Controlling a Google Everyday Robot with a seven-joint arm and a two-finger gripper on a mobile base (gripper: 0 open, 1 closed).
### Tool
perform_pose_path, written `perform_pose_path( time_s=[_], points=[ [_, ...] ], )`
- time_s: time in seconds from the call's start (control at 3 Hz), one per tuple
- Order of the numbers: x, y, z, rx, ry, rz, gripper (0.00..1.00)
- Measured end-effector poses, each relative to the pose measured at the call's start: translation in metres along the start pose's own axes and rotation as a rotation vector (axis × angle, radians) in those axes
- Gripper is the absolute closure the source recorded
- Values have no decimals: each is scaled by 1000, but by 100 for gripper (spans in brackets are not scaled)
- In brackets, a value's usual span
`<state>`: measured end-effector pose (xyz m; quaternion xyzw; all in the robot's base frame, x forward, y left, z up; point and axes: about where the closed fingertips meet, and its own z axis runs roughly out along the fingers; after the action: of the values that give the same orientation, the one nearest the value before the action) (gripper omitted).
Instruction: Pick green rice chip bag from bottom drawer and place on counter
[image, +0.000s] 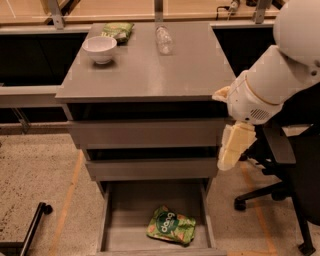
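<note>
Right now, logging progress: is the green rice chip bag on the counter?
No, the green rice chip bag lies in the bottom drawer; the gripper hangs beside the cabinet.
</note>
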<state>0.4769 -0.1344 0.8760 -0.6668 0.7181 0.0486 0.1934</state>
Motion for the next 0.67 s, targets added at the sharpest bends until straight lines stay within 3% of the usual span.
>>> perform_pose_path(
  time_s=[0.33, 0.67],
  points=[
    [4, 3, 12, -24, -4, 13, 0],
    [12, 26, 66, -90, -34, 89, 0]
  ],
)
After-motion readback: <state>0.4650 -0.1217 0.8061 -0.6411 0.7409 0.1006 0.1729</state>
